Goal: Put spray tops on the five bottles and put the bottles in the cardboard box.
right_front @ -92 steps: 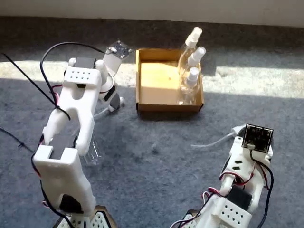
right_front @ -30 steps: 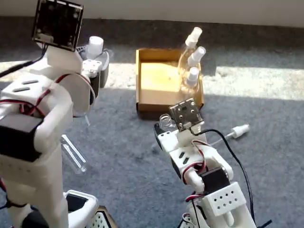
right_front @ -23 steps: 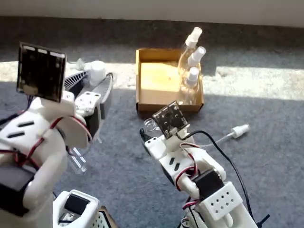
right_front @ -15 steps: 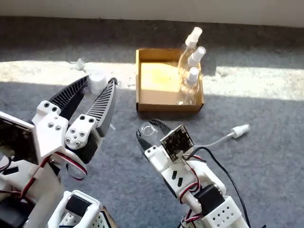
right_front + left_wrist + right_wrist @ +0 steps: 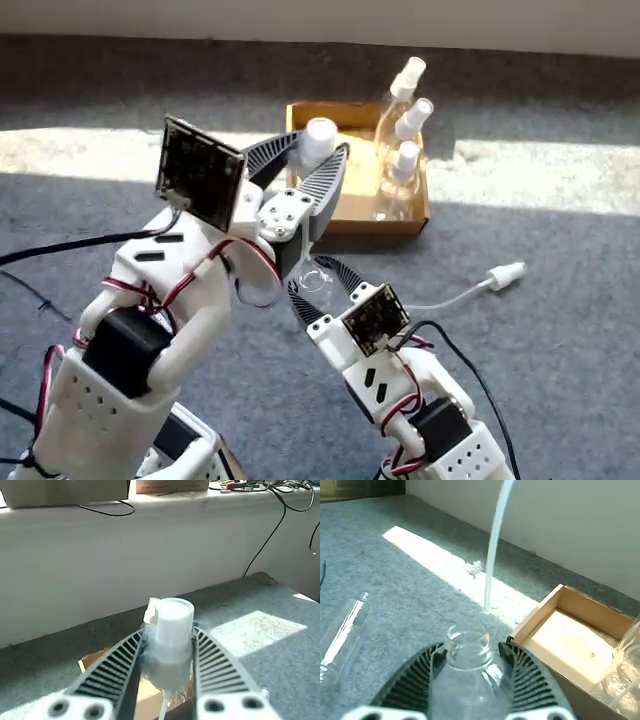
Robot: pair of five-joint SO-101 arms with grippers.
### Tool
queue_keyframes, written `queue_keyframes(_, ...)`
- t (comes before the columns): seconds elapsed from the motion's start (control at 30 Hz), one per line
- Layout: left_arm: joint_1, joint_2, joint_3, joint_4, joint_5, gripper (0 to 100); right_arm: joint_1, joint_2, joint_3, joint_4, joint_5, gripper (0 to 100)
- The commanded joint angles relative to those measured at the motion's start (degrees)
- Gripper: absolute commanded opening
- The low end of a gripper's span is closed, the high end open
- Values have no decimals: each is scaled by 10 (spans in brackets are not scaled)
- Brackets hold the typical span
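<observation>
My left gripper is shut on a white spray top, held in the air in front of the cardboard box. The top's dip tube hangs down. Just below it my right gripper is shut on a clear bottle, upright with its neck open. The tube's tip ends a little above the neck. Three capped bottles stand along the box's right wall. Another bare bottle lies on the carpet.
A loose spray top with its tube lies on the grey carpet right of my right arm. The box's left half is bare cardboard. A pale wall runs behind the box. Sunlight falls in a band across the carpet.
My left arm has swung right with the spray top, from left of the box to above the bottle. The right gripper has carried the bottle to the left.
</observation>
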Motion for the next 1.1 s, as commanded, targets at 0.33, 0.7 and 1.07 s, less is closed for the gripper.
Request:
queue_keyframes(0.33, 20, 27, -4, -19, 23, 10, 0, -17, -6, 13, 4, 4)
queue_keyframes(0.7, 21, 27, -1, -19, 23, 10, 34, -16, 15, 10, 3, 4)
queue_keyframes(1.07, 23, 27, 0, -18, 28, 10, 35, -16, 15, 10, 3, 4)
